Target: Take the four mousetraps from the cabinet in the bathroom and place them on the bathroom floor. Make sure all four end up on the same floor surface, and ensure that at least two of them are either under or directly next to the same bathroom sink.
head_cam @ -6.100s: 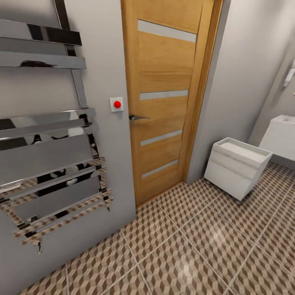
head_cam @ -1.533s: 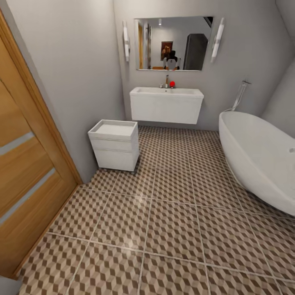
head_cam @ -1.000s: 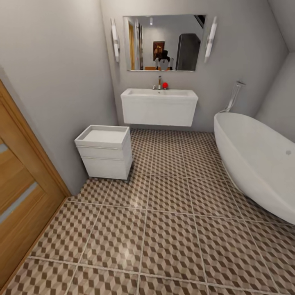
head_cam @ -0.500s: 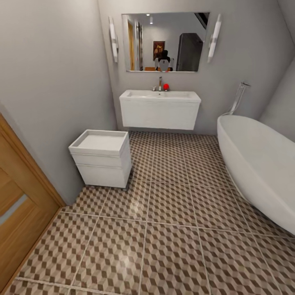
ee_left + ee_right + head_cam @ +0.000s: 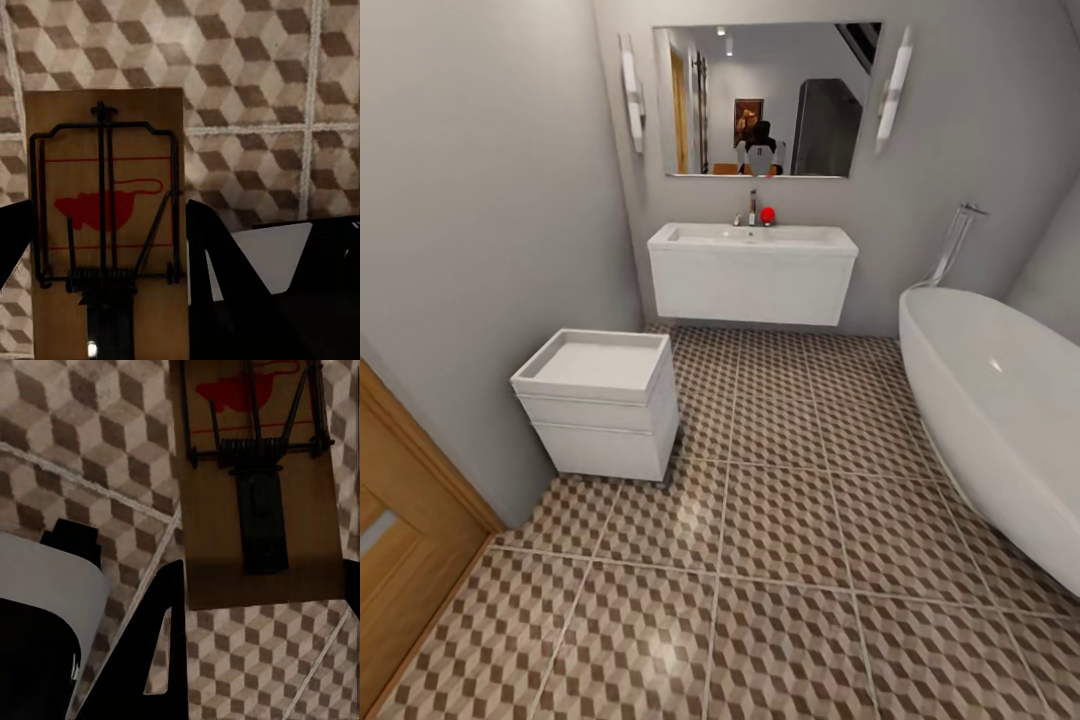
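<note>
Head view: robot is facing into the bathroom. The sink (image 5: 752, 238) is sitting on its white wall-hung vanity against the far wall, chrome tap and red knob at its back edge, mirror (image 5: 765, 98) hanging above. A white drawer unit (image 5: 598, 403) is standing on the bathroom floor (image 5: 780, 560) near the left wall; the white bathtub (image 5: 1000, 400) is running along the right. A wooden door edge (image 5: 400, 540) is showing at lower left.

Left wrist view: the left gripper (image 5: 101, 300) is holding a mousetrap (image 5: 105, 217) between its two dark fingers (image 5: 217, 285), jaws closed against the board's side edges. The board is sticking out past the fingertips, with the wire spring, bar and red mouse print facing the camera. Patterned tiles are lying beyond it.

Right wrist view: the right gripper (image 5: 262, 607) is carrying a second mousetrap (image 5: 255, 480), jaws pressing on its sides, one dark finger (image 5: 161, 652) plainly visible beside the board, the other only a sliver at the frame edge. Spring coil and black plate are facing the camera; tiled floor is showing behind.
</note>
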Motion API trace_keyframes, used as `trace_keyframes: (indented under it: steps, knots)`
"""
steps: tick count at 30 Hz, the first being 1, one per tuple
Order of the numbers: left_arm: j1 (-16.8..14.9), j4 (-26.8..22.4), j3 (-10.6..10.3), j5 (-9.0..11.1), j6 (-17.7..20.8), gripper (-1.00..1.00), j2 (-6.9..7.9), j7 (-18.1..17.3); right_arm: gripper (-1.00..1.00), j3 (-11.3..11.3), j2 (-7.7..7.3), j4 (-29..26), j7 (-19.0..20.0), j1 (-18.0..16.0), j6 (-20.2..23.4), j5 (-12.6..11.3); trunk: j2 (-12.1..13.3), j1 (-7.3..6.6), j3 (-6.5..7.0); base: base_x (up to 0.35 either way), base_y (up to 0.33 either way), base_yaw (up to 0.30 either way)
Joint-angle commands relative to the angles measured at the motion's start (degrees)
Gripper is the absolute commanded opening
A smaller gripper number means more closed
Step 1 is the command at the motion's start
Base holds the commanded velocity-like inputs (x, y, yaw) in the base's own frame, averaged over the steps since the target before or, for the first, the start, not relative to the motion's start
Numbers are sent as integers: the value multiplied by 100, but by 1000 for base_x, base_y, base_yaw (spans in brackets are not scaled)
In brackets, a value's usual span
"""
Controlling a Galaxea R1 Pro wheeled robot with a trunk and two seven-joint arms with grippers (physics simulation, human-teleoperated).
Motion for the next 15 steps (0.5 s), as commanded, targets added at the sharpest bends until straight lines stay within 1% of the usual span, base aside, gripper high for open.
trace_keyframes:
  steps: [1,15]
  knots:
    - [-2,-7,-50,33,-9,-100,1,30,-100,51,-3,0,-2,0,-22,-68,-2,3,-7,335,0,0]
    - [-2,-7,-45,33,-9,-100,1,30,-100,57,-7,0,-2,2,-19,-60,-2,3,-37,335,0,0]
